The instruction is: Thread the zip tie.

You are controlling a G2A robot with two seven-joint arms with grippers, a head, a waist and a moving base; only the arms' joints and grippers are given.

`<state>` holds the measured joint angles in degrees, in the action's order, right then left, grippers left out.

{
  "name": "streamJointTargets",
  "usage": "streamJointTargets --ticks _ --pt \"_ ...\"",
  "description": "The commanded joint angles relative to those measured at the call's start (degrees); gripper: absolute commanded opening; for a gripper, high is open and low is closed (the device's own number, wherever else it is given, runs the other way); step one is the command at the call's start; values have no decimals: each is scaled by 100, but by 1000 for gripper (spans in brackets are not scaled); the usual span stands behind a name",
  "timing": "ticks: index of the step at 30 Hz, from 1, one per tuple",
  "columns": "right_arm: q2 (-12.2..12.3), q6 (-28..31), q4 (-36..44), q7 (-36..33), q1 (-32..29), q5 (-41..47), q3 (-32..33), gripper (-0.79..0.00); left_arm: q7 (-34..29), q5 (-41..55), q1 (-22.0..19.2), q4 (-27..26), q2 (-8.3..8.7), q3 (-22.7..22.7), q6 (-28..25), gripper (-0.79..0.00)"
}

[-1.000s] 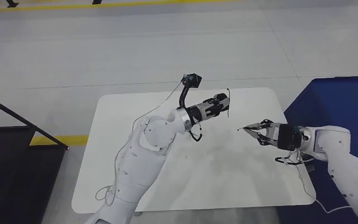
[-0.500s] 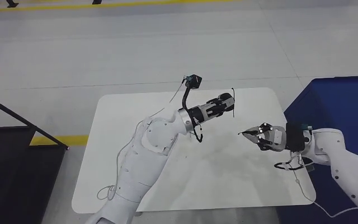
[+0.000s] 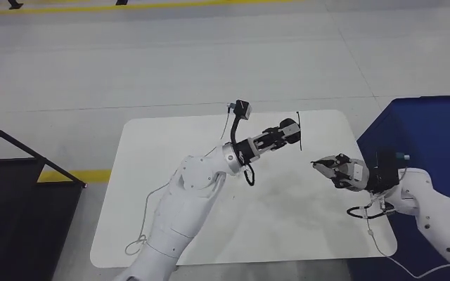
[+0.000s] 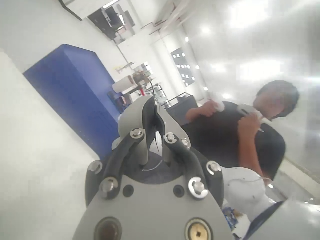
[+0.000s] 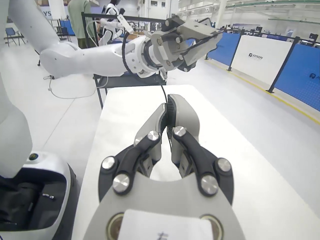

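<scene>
progress: we judge threading not yet begun | left fingers [image 4: 135, 118] clamp zip tie [image 3: 300, 140] above bench [image 3: 211, 211] | right fingers [image 5: 182, 116] pinch thin black strand [image 5: 165, 98], apart from it | left: join ends
</scene>
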<state>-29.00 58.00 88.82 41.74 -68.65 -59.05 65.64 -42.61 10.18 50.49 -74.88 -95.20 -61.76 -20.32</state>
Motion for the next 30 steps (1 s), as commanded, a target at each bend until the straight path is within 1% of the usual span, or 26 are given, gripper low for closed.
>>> streamJointTargets --ticks 1,6,10,17,19,21,23,27,30 --pt "78 0 -8 109 27 69 -16 -785 126 -64 -45 131 -5 49 -88 -785" --pt "167 0 -54 436 2 -80 106 -785 414 -174 -64 220 -23 185 -288 -785" --pt "155 -225 -89 548 -110 -384 283 -785 776 -599 -100 274 -17 244 -189 -785" --pt "152 -269 -90 545 -121 -406 294 -785 776 -599 -100 274 -17 244 -189 -785" --pt "117 -695 92 318 -187 -579 270 -785 810 -566 -58 241 -18 250 -172 -785" --pt "85 -951 159 364 -248 -607 299 -785 898 -553 58 98 -11 268 -232 -785" --pt "62 -1251 187 390 -312 -753 352 -785 1039 -594 173 9 -8 299 -406 -785" --pt "18 -1282 236 610 -448 -762 397 -785 1251 -581 314 -70 -12 370 -708 -785" --pt "-5 -1350 246 705 -525 -856 472 -785 1349 -614 348 -67 -7 384 -789 -785"
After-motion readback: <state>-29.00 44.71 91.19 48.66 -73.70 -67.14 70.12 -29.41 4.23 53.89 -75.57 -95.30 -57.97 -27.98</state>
